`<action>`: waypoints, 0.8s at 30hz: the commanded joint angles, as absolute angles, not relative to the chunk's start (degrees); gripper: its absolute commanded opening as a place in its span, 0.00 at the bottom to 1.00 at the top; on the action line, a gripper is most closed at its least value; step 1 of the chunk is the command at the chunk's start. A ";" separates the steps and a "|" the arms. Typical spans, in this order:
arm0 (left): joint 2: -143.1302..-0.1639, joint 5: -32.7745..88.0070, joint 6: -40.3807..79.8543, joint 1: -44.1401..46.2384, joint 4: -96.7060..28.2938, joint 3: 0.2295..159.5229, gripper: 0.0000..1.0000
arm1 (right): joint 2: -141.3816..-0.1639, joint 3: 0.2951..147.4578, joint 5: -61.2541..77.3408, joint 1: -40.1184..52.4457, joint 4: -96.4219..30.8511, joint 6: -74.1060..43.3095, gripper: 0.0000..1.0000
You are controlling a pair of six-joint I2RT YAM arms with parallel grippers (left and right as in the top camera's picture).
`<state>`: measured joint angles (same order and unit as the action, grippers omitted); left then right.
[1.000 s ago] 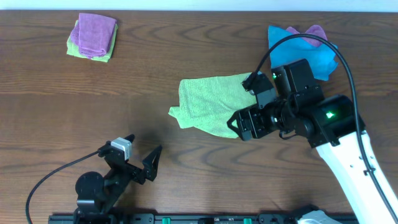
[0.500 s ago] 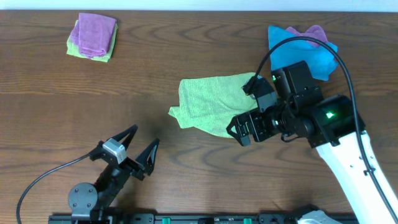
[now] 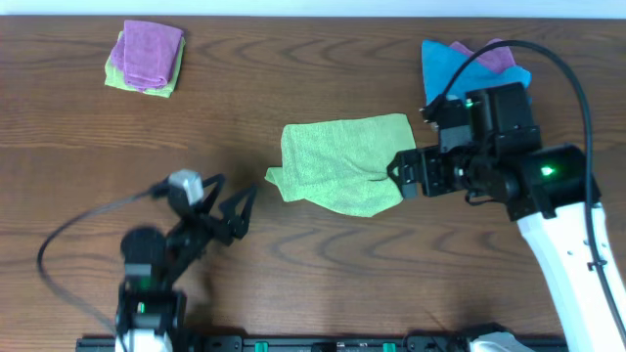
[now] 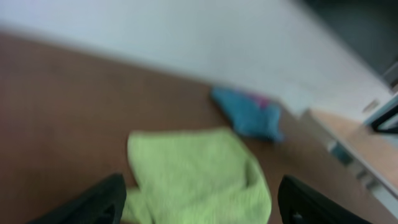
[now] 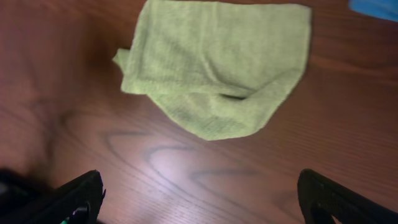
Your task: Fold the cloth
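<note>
A dark wooden surface (image 3: 293, 78) is seen from above, with a robot arm at each lower corner. A light green cloth (image 3: 337, 161) lies near the middle of the surface, slightly right of centre. It is spread out but rumpled, with a small flap sticking out at its lower left corner and a soft fold along its lower right edge.

The right end effector (image 3: 401, 176) hangs at the cloth's right edge. From overhead I cannot tell whether it touches the fabric. In the right wrist view its two dark fingers (image 5: 68, 199) sit far apart at the bottom corners of the frame, spread wide with nothing between them, and the green cloth (image 5: 217, 68) lies flat on the wood beyond.

The left end effector (image 3: 230, 198) is to the lower left of the cloth, near it but apart, pointing toward it. The left wrist view is blurred, yet it shows both fingers (image 4: 99, 199) wide apart and empty, with the green cloth (image 4: 193, 174) ahead.

A crumpled blue cloth (image 3: 460, 64) with a purple one tucked behind it lies at the upper right. A folded purple cloth on a folded green one (image 3: 145, 59) sits at the upper left, well apart.
</note>
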<state>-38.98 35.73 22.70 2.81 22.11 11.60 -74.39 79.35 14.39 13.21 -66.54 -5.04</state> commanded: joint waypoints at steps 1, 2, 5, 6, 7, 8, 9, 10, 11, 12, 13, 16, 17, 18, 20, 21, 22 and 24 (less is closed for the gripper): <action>-51.51 43.90 20.71 3.05 22.72 19.70 0.80 | -74.04 80.01 13.91 10.22 -65.87 -5.04 0.99; -56.25 45.67 20.23 3.09 22.68 22.44 0.80 | -74.04 80.01 13.91 9.47 -65.45 -4.89 0.99; -67.07 48.27 18.68 3.73 22.37 29.47 0.80 | -74.06 80.01 13.93 7.27 -63.64 -2.61 0.99; -70.46 48.27 18.52 4.12 21.87 31.99 0.79 | -74.06 80.01 13.93 6.59 -62.92 -2.46 0.99; -74.02 48.27 18.09 4.67 20.71 34.94 0.78 | -74.15 80.01 13.93 5.87 -62.19 -2.44 0.99; -77.38 48.12 17.56 5.34 19.27 37.93 0.77 | -74.15 80.01 13.93 5.26 -61.69 -2.44 0.99; -80.03 47.97 16.95 5.98 17.91 40.42 0.76 | -74.17 80.01 13.93 4.69 -61.36 -2.39 0.99; -82.67 47.77 15.90 6.72 16.16 42.98 0.76 | -74.26 80.01 13.93 4.01 -60.99 -1.96 0.99; -85.52 47.31 14.68 7.60 13.61 46.02 0.76 | -74.26 80.01 13.93 3.46 -60.77 -1.37 0.99; -87.68 46.65 13.61 8.36 11.16 48.56 0.76 | -74.30 80.01 13.93 2.96 -60.55 -0.86 0.99; -90.13 45.41 12.05 9.26 7.81 51.51 0.76 | -74.37 80.01 13.96 2.31 -60.25 -0.56 0.99; -96.42 39.88 6.63 11.53 -3.36 60.25 0.76 | -74.59 80.01 13.96 0.71 -59.96 -0.54 0.99; -98.21 37.85 5.19 12.14 -6.68 62.83 0.76 | -74.70 80.01 13.96 0.27 -59.94 -0.51 0.99; -99.83 35.94 3.79 12.60 -9.47 65.10 0.76 | -74.81 80.01 13.96 -0.12 -59.96 -0.51 0.99; -102.43 32.29 2.83 13.17 -12.82 68.20 0.76 | -75.02 80.01 13.96 -0.43 -60.01 -0.49 0.99; -103.48 31.09 2.44 13.21 -13.43 69.17 0.77 | -75.02 80.01 13.96 -0.43 -60.01 -0.51 0.99; -104.40 30.39 1.72 13.21 -13.52 69.78 0.77 | -75.02 79.99 13.96 -0.40 -59.99 -0.49 0.99; -106.26 28.60 1.04 13.19 -13.47 70.61 0.77 | -75.02 79.99 13.98 -0.40 -59.99 -0.32 0.99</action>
<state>-104.66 33.17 4.29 13.28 -13.06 69.10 -74.63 79.37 14.02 0.12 -60.14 -1.69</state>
